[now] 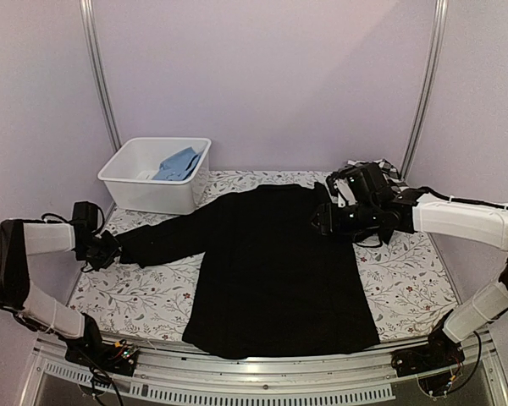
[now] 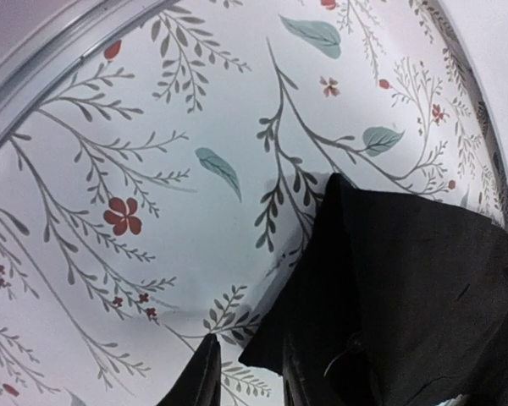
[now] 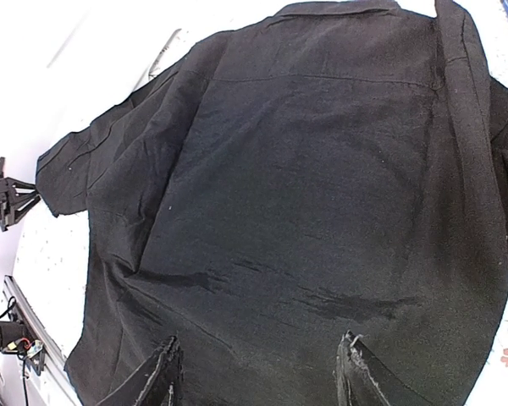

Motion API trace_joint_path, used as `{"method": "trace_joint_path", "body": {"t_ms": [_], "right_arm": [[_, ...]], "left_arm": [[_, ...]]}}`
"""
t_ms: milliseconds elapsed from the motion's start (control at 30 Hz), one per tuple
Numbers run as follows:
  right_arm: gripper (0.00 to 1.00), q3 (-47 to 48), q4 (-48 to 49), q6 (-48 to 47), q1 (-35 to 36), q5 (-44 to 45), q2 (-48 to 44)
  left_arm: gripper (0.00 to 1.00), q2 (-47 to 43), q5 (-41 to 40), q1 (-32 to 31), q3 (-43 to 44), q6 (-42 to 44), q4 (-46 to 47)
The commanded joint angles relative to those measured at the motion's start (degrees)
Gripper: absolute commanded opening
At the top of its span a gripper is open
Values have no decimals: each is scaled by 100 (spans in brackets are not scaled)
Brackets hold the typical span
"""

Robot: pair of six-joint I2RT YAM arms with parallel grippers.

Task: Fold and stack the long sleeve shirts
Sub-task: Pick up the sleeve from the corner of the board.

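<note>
A plain black long sleeve shirt [image 1: 271,271] lies flat on the floral table cover, hem toward the near edge, and its left sleeve stretches out to the left. My left gripper [image 1: 110,250] is at the end of that sleeve. In the left wrist view it [image 2: 250,381] is open, low over the table, with the cuff corner [image 2: 267,351] lying between its fingers. My right gripper [image 1: 320,222] hovers over the shirt's right shoulder. In the right wrist view it [image 3: 258,372] is part open and empty above the black cloth [image 3: 305,169]. The checked and lettered shirts do not show clearly.
A white plastic bin [image 1: 144,193] holding blue cloth [image 1: 179,162] stands at the back left, just past the sleeve. Some dark patterned cloth [image 1: 393,169] lies behind my right arm at the back right. Bare floral cover [image 1: 406,279] shows right of the shirt.
</note>
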Motion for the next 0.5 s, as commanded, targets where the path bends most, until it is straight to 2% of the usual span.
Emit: {"method": "trace_joint_path", "body": {"t_ms": [0, 300, 400, 467], "right_arm": [[61, -146, 188, 79, 87, -26, -218], [63, -292, 323, 169, 124, 9, -356], [63, -323, 379, 193, 133, 9, -355], [63, -322, 418, 206, 136, -13, -339]], "left_arm": [[25, 348, 241, 37, 109, 118, 367], [29, 830, 52, -135, 199, 327, 431], [27, 932, -129, -286, 200, 301, 447], [21, 997, -163, -362, 211, 272, 444]]}}
